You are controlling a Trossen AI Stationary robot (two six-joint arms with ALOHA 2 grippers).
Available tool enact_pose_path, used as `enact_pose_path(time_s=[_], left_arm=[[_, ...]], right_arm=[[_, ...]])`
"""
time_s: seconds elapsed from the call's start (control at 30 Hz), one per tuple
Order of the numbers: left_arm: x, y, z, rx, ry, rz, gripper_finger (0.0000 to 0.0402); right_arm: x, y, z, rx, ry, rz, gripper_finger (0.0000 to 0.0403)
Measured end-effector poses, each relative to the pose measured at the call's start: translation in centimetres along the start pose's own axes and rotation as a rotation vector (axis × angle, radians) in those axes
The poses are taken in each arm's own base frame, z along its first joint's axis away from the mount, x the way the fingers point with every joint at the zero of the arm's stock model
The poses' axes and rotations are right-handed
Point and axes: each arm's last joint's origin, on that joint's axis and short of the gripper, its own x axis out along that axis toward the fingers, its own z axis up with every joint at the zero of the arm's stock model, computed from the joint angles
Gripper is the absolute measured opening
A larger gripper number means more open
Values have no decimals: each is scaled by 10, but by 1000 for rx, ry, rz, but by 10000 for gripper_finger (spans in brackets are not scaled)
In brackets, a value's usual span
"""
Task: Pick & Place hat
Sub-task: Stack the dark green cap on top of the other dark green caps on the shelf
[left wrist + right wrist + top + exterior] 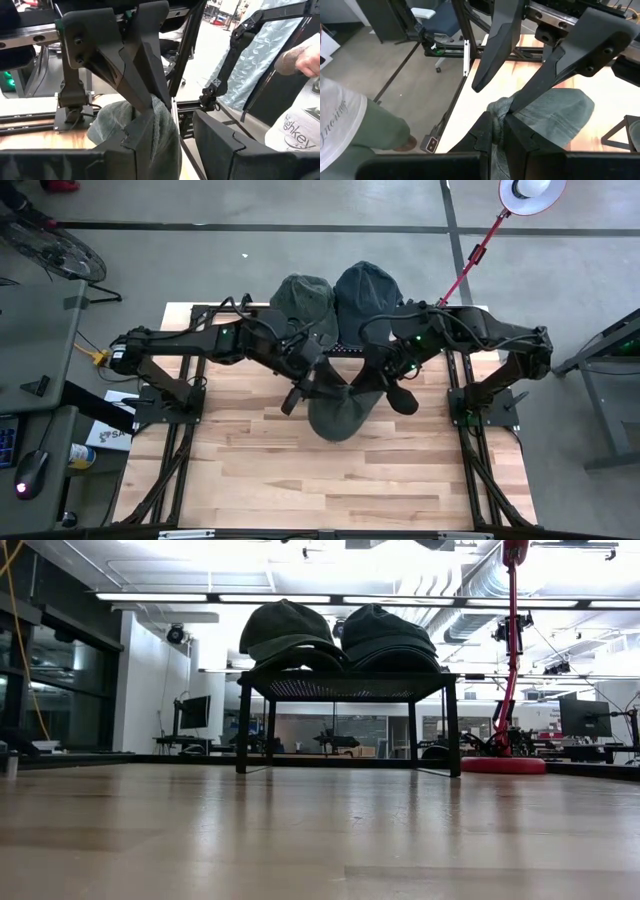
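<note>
A dark grey-green hat (335, 418) hangs above the middle of the wooden table (300, 490), between my two grippers. My right gripper (500, 132) is shut on a bunch of its cloth. My left gripper (187, 130) comes from the opposite side and is open, one finger on each side of the same bunch. Two more dark hats (303, 300) (368, 288) rest crown up on a black stand (345, 690) at the table's far edge. The low view shows neither gripper, and only a small part of the held hat at its top edge. My left gripper has the hat's cloth (165, 132) lying against the inner side of one finger (142, 142). The other finger (220, 145) stands clear of it, with a gap showing. My right gripper pinches a gathered fold of the hat's cloth (499, 107) between its two fingers, several layers bunched together. The fingers slant down from the table's right side. The hat hangs below them, clear of the table, its cloth slack.
The black stand (345, 345) with its two hats fills the far middle. A red lamp pole (512, 660) rises at the far right. A person in a white shirt (300, 115) stands beside the table. The near half of the table (320, 830) is bare wood.
</note>
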Motion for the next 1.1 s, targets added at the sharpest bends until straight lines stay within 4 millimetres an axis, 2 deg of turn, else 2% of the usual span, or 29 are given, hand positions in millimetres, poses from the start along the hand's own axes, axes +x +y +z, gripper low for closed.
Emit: enact_pose_path(time_s=[0.3,0.6,0.97,1.1], left_arm=[[1,3,0,5,-14,88,136],[7,6,-5,1,10,87,133],[4,5,-10,-4,76,98,67],[3,5,-12,-10,94,100,22]], right_arm=[[0,-1,5,-14,-53,-25,17],[0,-6,6,-9,-59,-38,17],[-1,-7,-1,23,10,-38,17],[-1,-8,-1,41,12,-52,17]])
